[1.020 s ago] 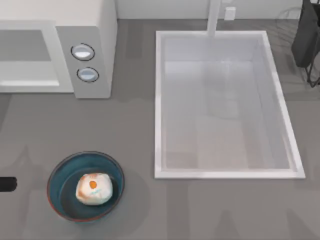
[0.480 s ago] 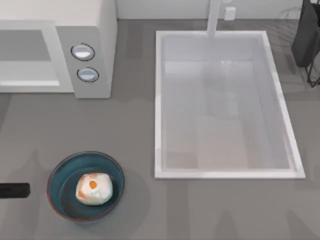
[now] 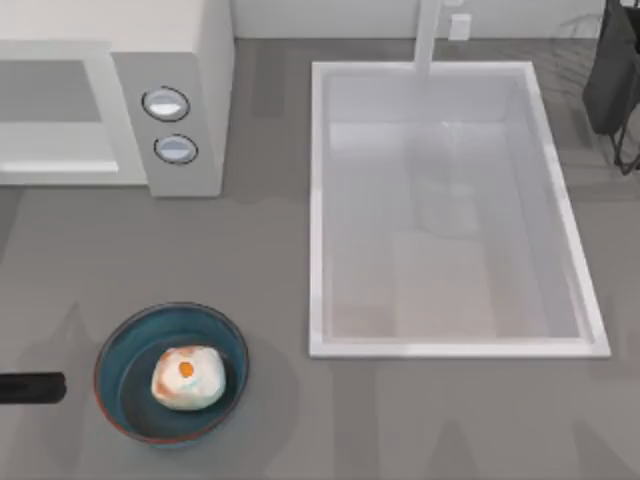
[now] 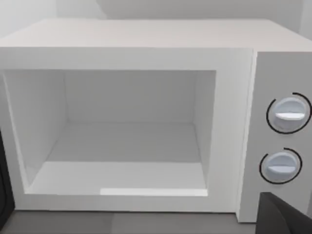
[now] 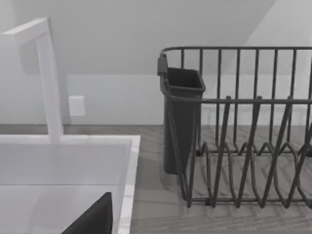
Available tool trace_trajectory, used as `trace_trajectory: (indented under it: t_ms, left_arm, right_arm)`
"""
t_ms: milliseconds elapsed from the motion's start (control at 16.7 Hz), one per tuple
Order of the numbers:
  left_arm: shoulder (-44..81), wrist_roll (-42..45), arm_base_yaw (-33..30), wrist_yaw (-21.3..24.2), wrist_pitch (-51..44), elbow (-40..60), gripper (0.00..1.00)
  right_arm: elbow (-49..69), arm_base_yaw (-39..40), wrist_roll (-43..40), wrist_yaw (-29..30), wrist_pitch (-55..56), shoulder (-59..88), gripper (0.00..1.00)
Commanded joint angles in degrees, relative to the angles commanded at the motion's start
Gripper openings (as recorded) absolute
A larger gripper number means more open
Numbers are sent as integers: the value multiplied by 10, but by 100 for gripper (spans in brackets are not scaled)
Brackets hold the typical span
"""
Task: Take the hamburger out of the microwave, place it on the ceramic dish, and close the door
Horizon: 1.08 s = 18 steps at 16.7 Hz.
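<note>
Spreading across the whole top view, the grey table (image 3: 270,260) was seen carrying a white rectangular sink (image 3: 450,210) on its right half, with a dark wire dish rack (image 5: 243,141) and its dark cup holder (image 5: 181,117) beyond the sink. The microwave (image 3: 110,100) was set at the table's far left, its wide cavity (image 4: 117,131) laid open and bare inside, two round knobs (image 4: 287,114) placed one above the other on its panel. The ceramic dish (image 3: 172,372) was found near the table's front left, well apart from the microwave, and the hamburger (image 3: 187,377) was rested inside it. The left gripper (image 3: 32,387) was held just beside the dish at the left edge; whether its jaws were released or clenched could not be told.
</note>
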<state>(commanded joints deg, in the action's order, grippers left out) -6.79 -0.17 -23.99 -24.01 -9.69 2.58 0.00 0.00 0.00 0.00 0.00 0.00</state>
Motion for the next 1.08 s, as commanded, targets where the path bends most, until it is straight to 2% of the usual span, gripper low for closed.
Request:
trace_trajectory:
  t_ms: [180, 360, 600, 900, 1080]
  left_arm:
    - [18, 16, 18, 18, -7, 18, 0]
    - [90, 75, 90, 84, -31, 89, 0]
    - [269, 189, 253, 217, -83, 243, 0]
    - [588, 338, 498, 395, -167, 465, 0]
    - [777, 413, 627, 484, -221, 580, 0]
  right_arm:
    - [0, 0, 0, 0, 0, 0, 100]
    - [0, 0, 0, 0, 0, 0, 100]
    - [0, 0, 0, 0, 0, 0, 100]
    - [0, 0, 0, 0, 0, 0, 100]
    - [0, 0, 0, 0, 0, 0, 100]
